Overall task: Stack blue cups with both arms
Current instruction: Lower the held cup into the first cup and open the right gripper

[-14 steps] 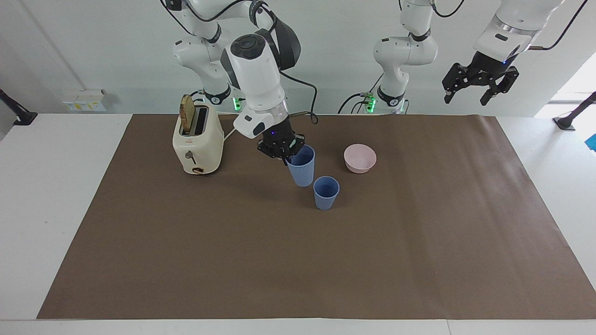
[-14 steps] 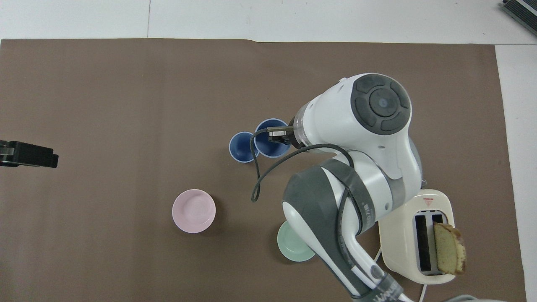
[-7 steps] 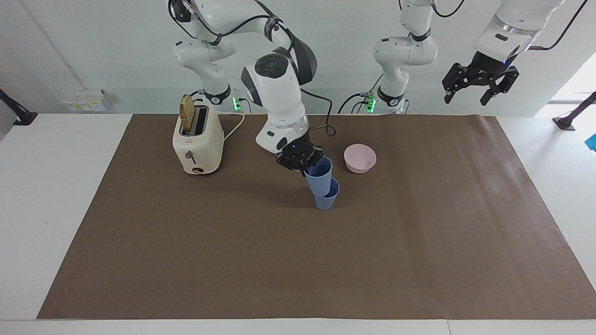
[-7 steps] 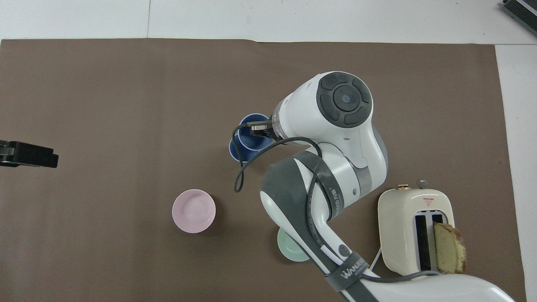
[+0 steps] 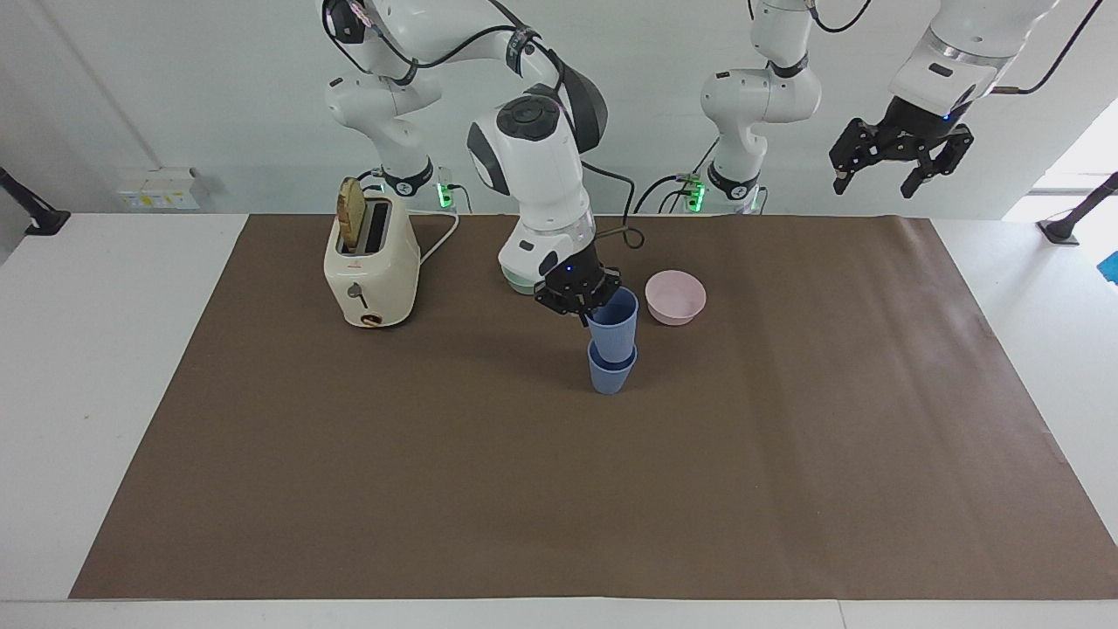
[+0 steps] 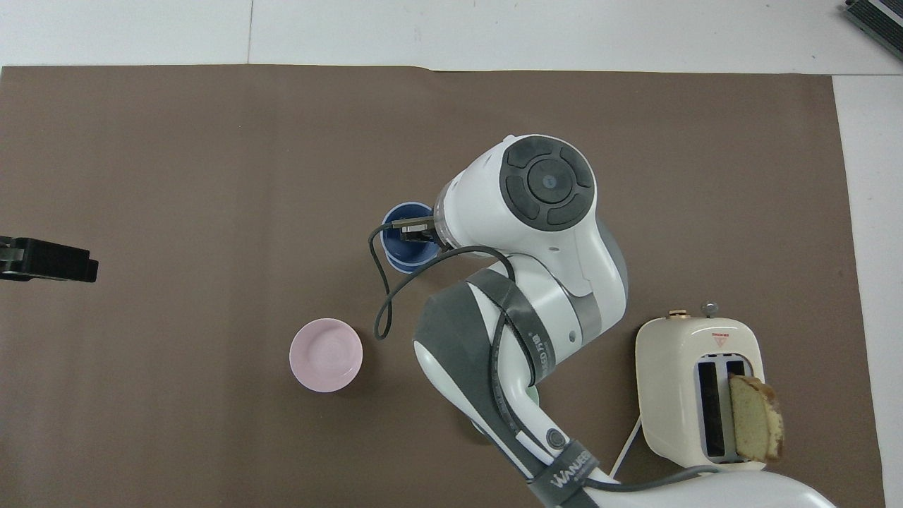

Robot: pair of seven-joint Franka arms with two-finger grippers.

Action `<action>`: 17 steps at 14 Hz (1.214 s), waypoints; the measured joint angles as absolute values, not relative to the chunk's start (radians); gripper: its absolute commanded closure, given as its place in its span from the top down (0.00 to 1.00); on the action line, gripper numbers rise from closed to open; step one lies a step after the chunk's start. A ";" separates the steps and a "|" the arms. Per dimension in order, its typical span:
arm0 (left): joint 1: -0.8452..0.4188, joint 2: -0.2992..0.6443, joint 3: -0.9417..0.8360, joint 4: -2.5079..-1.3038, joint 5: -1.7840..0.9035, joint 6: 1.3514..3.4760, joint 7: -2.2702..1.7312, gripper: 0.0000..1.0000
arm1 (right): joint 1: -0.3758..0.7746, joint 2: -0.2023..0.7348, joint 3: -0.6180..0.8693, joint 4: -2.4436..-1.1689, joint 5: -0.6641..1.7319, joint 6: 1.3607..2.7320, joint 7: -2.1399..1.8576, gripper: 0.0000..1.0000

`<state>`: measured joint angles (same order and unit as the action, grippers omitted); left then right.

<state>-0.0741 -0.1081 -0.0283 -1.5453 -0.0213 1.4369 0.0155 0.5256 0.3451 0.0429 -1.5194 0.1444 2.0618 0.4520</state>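
Two blue cups are in line, one over the other, mid-table. The lower blue cup (image 5: 610,376) stands on the brown mat. The upper blue cup (image 5: 613,325) is upright with its base down in the lower cup's mouth. My right gripper (image 5: 583,307) is shut on the upper cup's rim, on the side toward the right arm's end. From overhead the upper cup (image 6: 403,236) covers the lower one, and the right arm hides part of it. My left gripper (image 5: 878,179) waits open, high over the left arm's end of the table, with nothing in it; its tip (image 6: 70,259) shows overhead.
A pink bowl (image 5: 675,297) (image 6: 326,354) sits beside the cups, slightly nearer to the robots. A mint-green bowl (image 5: 515,281) is mostly hidden by the right arm. A cream toaster (image 5: 371,262) (image 6: 698,395) with a bread slice stands toward the right arm's end.
My right gripper has carried the held cup sideways toward the pink bowl, from beside the standing cup to over it, and lowered its base into that cup's mouth. The left arm has not moved.
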 measured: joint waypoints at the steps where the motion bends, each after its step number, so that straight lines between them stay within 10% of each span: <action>1: -0.074 -0.108 -0.028 -1.545 -0.021 1.437 0.016 1.00 | 0.533 0.348 0.043 -1.519 0.145 2.060 0.452 0.00; 17: -0.074 -0.108 -0.028 -1.545 -0.021 1.437 0.016 1.00 | 0.518 0.381 0.041 -1.535 0.144 2.055 0.452 0.00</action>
